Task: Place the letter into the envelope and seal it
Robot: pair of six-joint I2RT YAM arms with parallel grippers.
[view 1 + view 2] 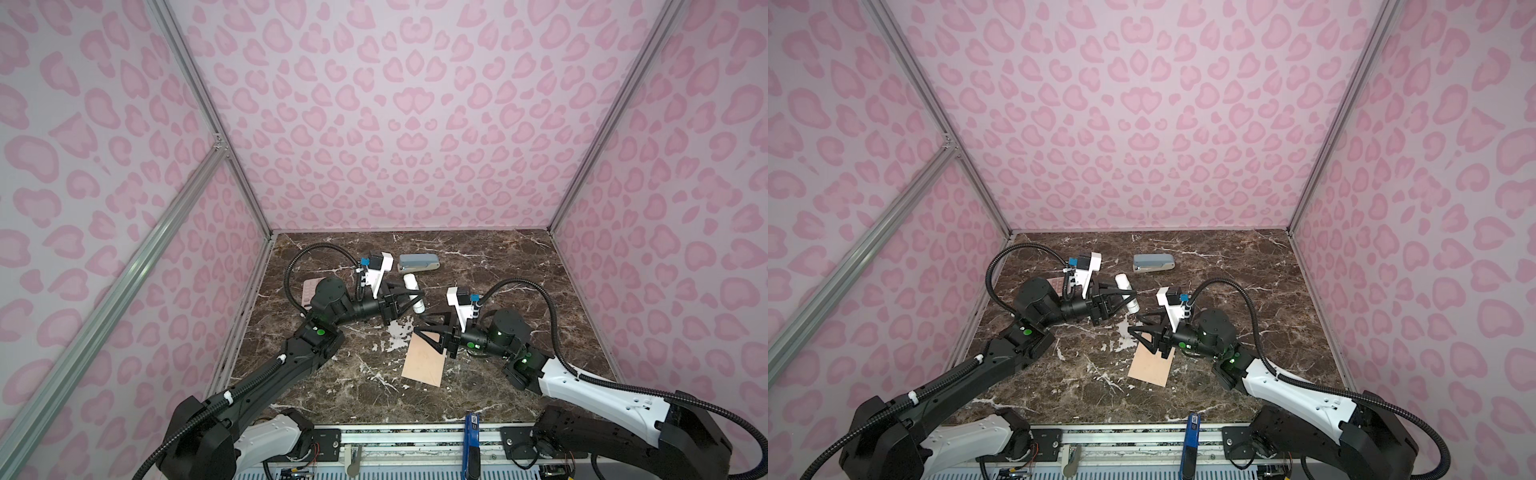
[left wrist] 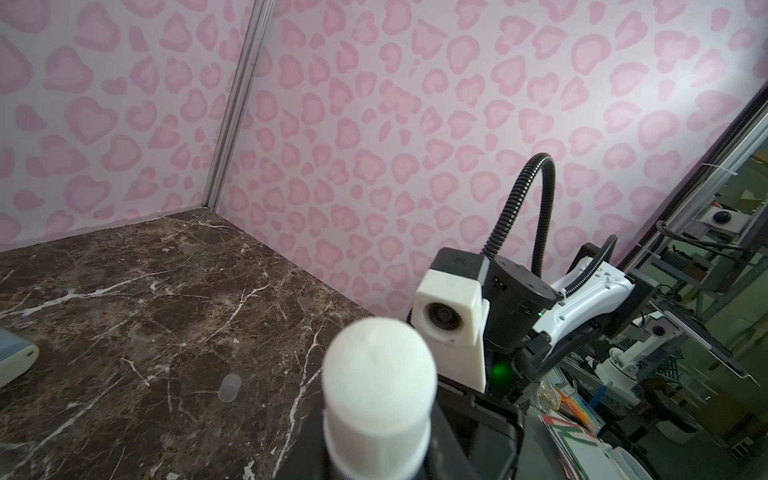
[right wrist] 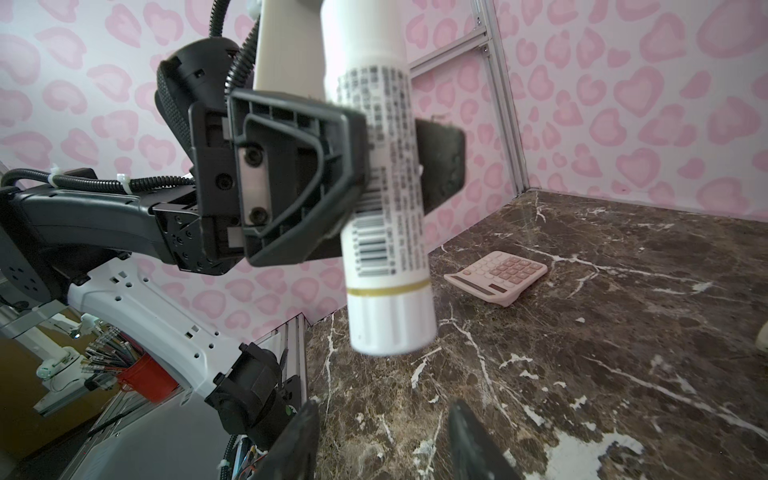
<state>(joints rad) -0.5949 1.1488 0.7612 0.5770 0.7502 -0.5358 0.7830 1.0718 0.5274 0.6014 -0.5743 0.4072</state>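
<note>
The peach envelope (image 1: 424,368) (image 1: 1150,368) lies flat on the marble table, near the middle front. The letter is out of view. My left gripper (image 1: 415,296) (image 1: 1129,296) is shut on a white glue stick (image 1: 410,282) (image 1: 1122,280) held above the table; the stick's rounded end (image 2: 378,374) shows at the bottom centre of the left wrist view. The right wrist view shows its barcode label (image 3: 382,249). My right gripper (image 1: 419,325) (image 1: 1133,323) (image 3: 384,419) is open and holds nothing, just right of the stick and above the envelope's far corner.
A grey stapler (image 1: 419,262) (image 1: 1153,262) lies at the back of the table. A pink calculator (image 1: 309,293) (image 3: 496,276) sits at the left, partly behind my left arm. A small translucent cap-like piece (image 2: 230,386) rests on the marble. Pink patterned walls enclose three sides.
</note>
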